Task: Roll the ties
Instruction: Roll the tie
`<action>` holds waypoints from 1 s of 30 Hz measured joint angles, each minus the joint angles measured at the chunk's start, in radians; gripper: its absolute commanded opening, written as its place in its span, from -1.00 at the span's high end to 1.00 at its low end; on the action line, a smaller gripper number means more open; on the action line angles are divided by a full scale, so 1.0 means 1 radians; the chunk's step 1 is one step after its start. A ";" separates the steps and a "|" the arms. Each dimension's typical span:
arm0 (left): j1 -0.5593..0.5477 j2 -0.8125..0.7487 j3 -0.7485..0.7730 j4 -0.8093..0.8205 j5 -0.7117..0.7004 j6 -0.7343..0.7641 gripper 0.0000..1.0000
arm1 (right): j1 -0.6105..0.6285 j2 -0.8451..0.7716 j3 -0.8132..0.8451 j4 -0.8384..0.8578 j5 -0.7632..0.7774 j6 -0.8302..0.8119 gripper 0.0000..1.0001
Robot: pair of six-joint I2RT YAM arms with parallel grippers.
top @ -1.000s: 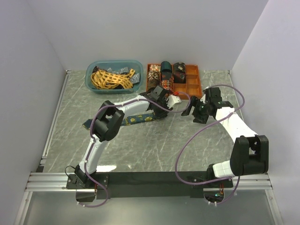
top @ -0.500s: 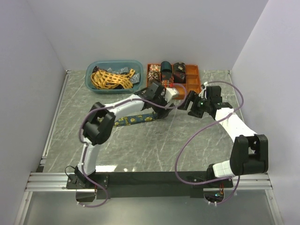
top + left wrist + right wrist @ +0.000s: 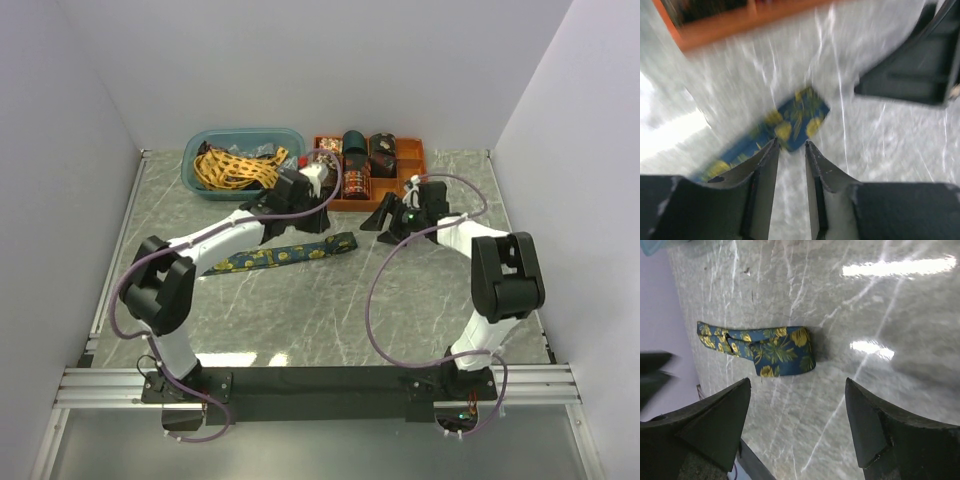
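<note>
A dark navy tie with yellow flowers (image 3: 280,255) lies flat across the table's middle. Its wide end shows in the left wrist view (image 3: 800,117) and in the right wrist view (image 3: 782,357). My left gripper (image 3: 318,212) hovers above that end, jaws a narrow gap apart with nothing held between them (image 3: 791,145). My right gripper (image 3: 388,218) is just right of the tie's end, wide open and empty (image 3: 797,405). A yellow lattice tie (image 3: 235,168) lies in the blue bin.
A blue plastic bin (image 3: 200,185) stands at the back left. An orange compartment tray (image 3: 415,180) with several rolled ties stands behind both grippers. Purple cables loop off both arms. White walls close in the sides.
My left arm swung its elbow left and drew the gripper back toward the tray, uncovering the tie. My right gripper moved left toward the tie's end.
</note>
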 measured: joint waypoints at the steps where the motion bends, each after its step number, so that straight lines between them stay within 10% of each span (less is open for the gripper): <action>1: -0.002 0.008 -0.021 0.000 0.010 -0.019 0.33 | 0.007 0.016 0.006 0.010 -0.005 0.002 -0.64; 30: -0.007 0.230 0.002 0.036 0.111 -0.100 0.39 | 0.090 0.222 0.031 0.246 -0.111 0.058 -0.56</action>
